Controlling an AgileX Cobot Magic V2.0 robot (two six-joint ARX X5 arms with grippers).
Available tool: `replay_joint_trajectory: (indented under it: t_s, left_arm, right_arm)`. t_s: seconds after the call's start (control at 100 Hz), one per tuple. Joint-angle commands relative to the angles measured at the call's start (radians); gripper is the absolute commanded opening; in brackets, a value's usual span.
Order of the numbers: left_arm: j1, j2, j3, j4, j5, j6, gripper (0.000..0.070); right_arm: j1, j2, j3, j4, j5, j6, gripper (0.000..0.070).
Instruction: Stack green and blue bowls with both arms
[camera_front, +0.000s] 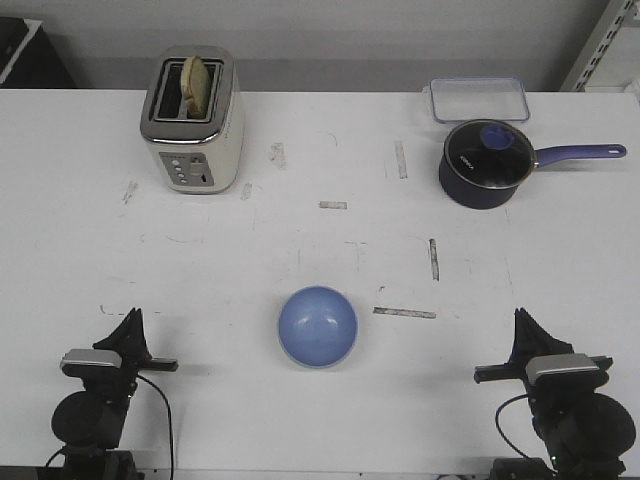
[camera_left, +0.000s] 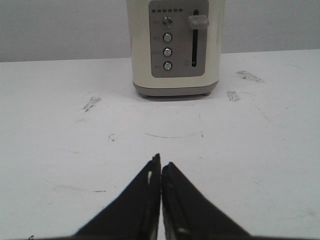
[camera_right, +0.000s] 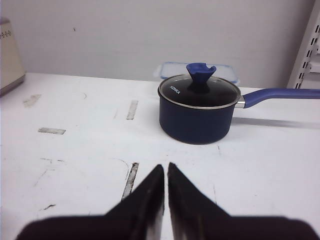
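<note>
Left black forked gripper (camera_left: 161, 167) at near left table edge, fingers pressed together, holding nothing. Cream toaster (camera_front: 193, 124) far left with a slice in its slot; top cut off in left wrist view. Smooth periwinkle blue round bowl (camera_front: 317, 326) near centre, between the arms, touching neither. No green bowl in any view. Dark navy lidded saucepan (camera_front: 486, 163) far right, partly hiding a clear lidded container (camera_front: 479, 98). Right black forked gripper (camera_right: 166, 169) likewise closed, empty.

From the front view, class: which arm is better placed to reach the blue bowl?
Roughly even. The blue bowl sits between the left gripper and right gripper, both shut and empty. No green bowl shows.
</note>
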Motion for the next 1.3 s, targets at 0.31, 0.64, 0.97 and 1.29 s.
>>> replay_joint_trajectory:
  t_s: [0.31, 0.64, 0.97, 1.29]
  left_arm:
    - [-0.001, -0.008, -0.021, 0.023, 0.005, -0.003, 0.0001]
    - [-0.001, -0.008, -0.021, 0.023, 0.005, -0.003, 0.0001]
    - [-0.001, -0.008, -0.021, 0.023, 0.005, -0.003, 0.0001]
    - [-0.001, -0.008, -0.021, 0.023, 0.005, -0.003, 0.0001]
  right_arm:
    - [0.002, -0.002, 0.002, 0.012, 0.003, 0.011, 0.0001]
    - [0.002, -0.002, 0.002, 0.012, 0.003, 0.012, 0.0001]
    - [0.002, -0.002, 0.002, 0.012, 0.004, 0.012, 0.0001]
    - [-0.032, -0.025, -0.147, 0.173, 0.003, -0.012, 0.0001]
